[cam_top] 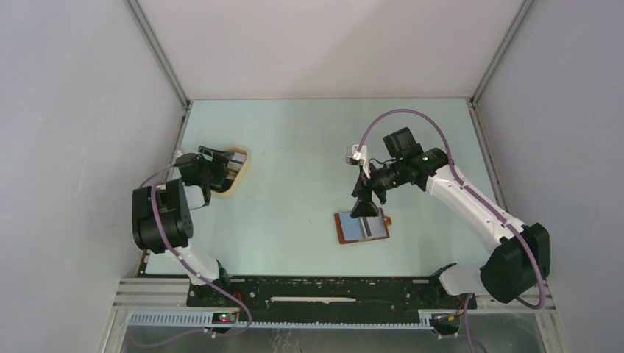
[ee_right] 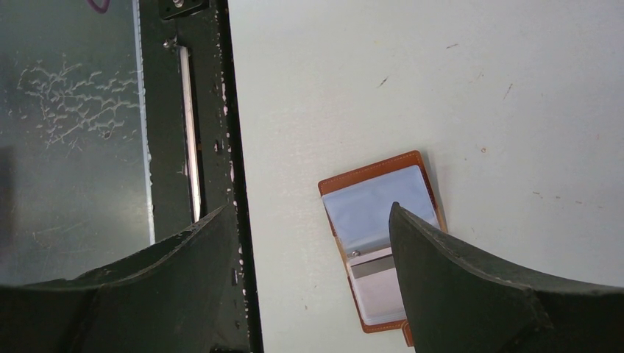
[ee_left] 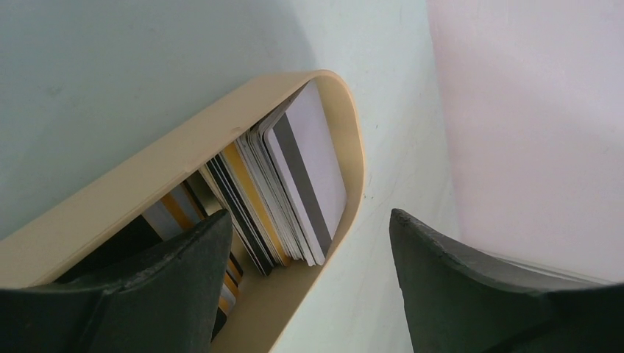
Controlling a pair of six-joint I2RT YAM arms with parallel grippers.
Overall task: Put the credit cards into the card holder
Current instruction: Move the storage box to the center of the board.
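Card holder (ee_right: 368,206), open near tabletop (cam_top: 294,147) centre, under empty spread right gripper (ee_right: 307,213); credit cards (ee_left: 294,184) (in tray (ee_left: 147,176), left edge) below spread left gripper (ee_left: 309,220).

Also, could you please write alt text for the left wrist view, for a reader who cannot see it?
A fanned stack of credit cards sits inside an oval tan tray, seen close up between the two dark fingers of the left gripper, which is open and holds nothing. The tray rests on a pale table beside a white wall.
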